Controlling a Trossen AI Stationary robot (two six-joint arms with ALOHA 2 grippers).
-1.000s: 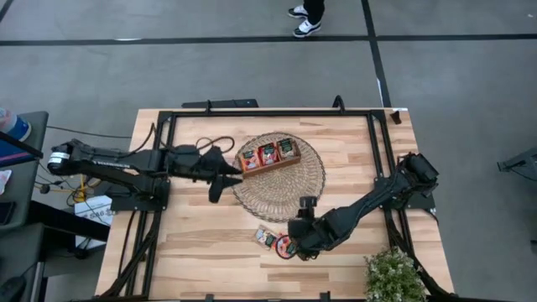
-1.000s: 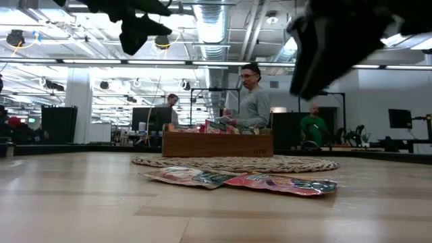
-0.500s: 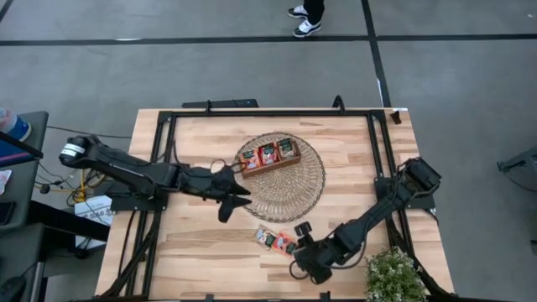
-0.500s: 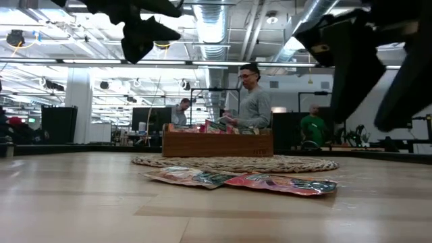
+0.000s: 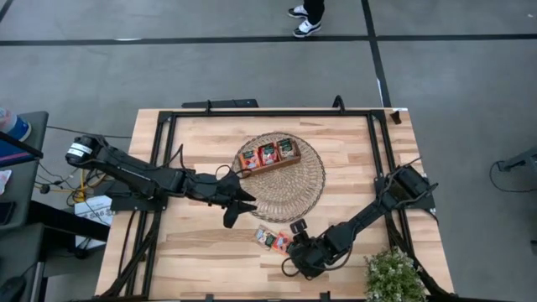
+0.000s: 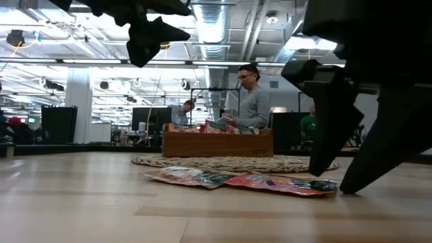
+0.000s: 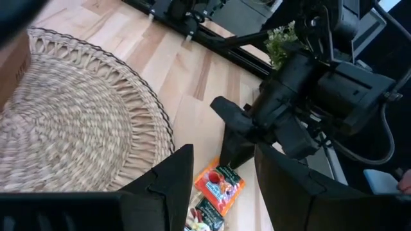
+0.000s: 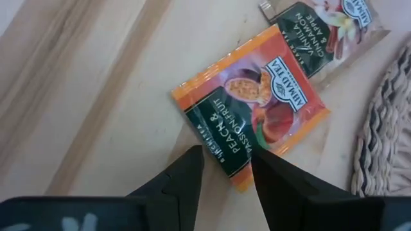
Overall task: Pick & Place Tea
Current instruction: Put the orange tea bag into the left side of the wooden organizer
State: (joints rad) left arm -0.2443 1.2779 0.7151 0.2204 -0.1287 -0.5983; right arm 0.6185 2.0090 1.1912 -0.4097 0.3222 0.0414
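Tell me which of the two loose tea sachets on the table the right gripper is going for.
The orange peach and passion fruit sachet: the right gripper straddles its edge, fingers apart. The vanilla and cinnamon sachet lies beyond it, nearer the woven mat.

1. The woven mat (image 5: 281, 178) lies at the middle of the surface (image 5: 193, 243).
2. The wooden tray (image 5: 268, 156) sits on the mat's far half, with sachets in its compartments.
3. Two tea sachets (image 5: 274, 240) lie side by side on the surface, just in front of the mat.
4. The right pincer (image 5: 295, 247) stands over the right-hand sachet's near edge.
5. The left pincer (image 5: 239, 208) hangs above the mat's left rim.
6. A plant (image 5: 393, 275) stands at the near right corner.
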